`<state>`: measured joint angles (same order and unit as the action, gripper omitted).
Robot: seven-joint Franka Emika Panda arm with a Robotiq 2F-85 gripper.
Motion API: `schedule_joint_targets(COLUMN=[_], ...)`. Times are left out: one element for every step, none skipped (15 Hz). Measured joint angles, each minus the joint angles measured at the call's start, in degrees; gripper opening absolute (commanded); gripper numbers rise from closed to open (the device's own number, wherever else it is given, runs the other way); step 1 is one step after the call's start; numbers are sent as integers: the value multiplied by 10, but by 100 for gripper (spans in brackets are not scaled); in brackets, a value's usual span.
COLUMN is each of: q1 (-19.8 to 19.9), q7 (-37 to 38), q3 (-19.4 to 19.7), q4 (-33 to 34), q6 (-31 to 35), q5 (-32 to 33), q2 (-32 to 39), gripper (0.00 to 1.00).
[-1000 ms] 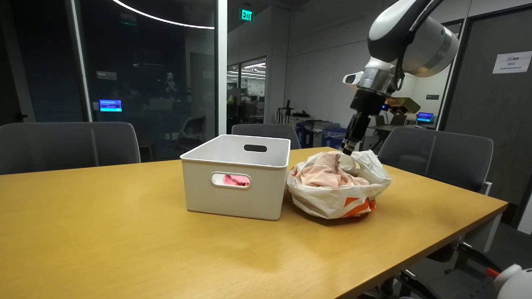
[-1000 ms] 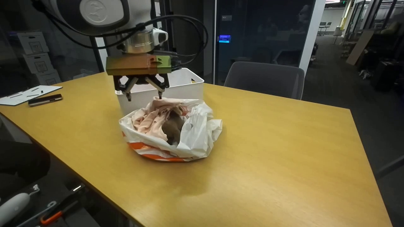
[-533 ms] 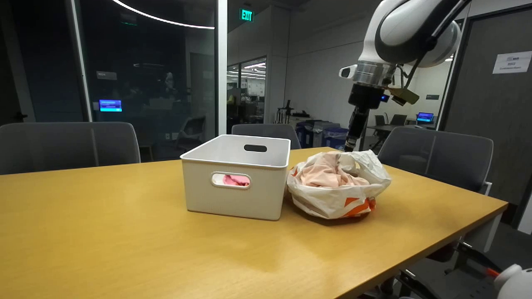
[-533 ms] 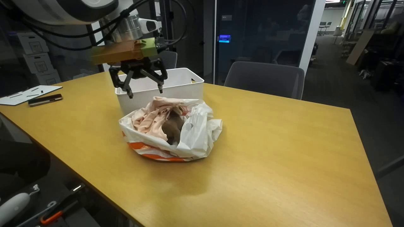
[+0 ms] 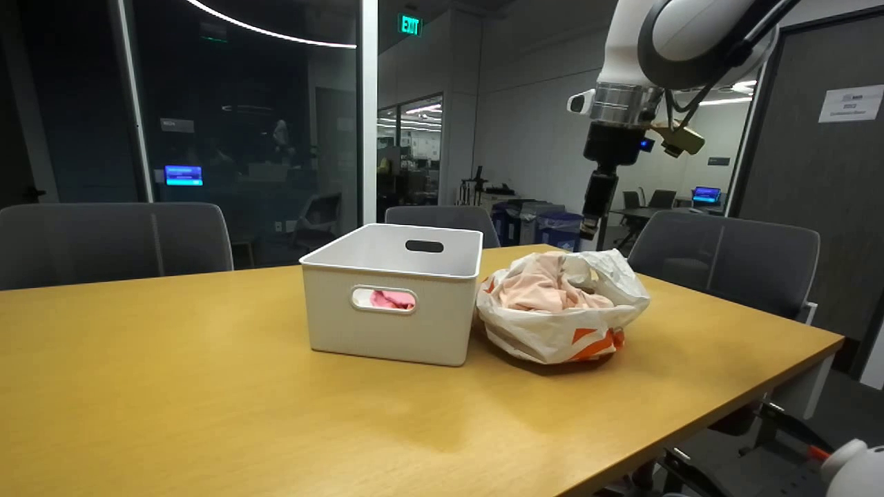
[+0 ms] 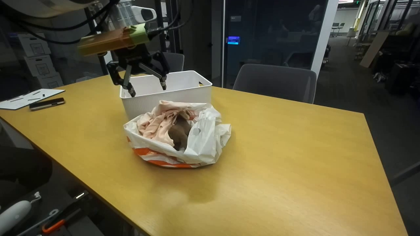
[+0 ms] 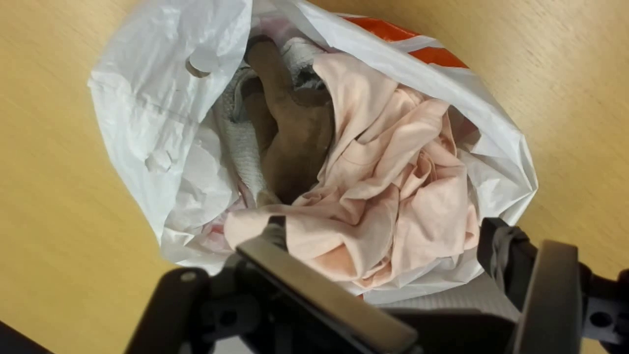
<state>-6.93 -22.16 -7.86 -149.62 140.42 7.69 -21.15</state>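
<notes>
My gripper (image 6: 147, 89) is open and empty in the air above a white plastic bag (image 6: 203, 147) with orange print. It also shows in an exterior view (image 5: 589, 231), apart from the bag. In the wrist view the fingers (image 7: 383, 223) stand wide apart over a crumpled peach cloth (image 7: 393, 196) in the open bag. Beside the cloth lie a brown fabric item (image 7: 300, 142) and an off-white knitted piece (image 7: 244, 152), partly hidden. A white bin (image 5: 331, 317) stands beside the bag. Something pink (image 5: 392, 299) shows through its handle hole; the rest of its contents is hidden.
The bag and bin stand on a yellow wooden table (image 5: 173, 386). A black flat object (image 6: 47, 103) and a white sheet (image 6: 26, 98) lie near the table's edge. Grey chairs (image 6: 274, 83) stand around it.
My gripper has risen from close above the cloth, moving up, with some tilt. It stays open. Bag, cloth and bin have not moved.
</notes>
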Motion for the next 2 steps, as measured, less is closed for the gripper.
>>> schedule_joint_targets(q1=[0,0], q7=[1,1], q3=[0,0], q4=[0,0], q6=[0,-1], q5=[0,0], q2=[0,0], gripper=[100,100])
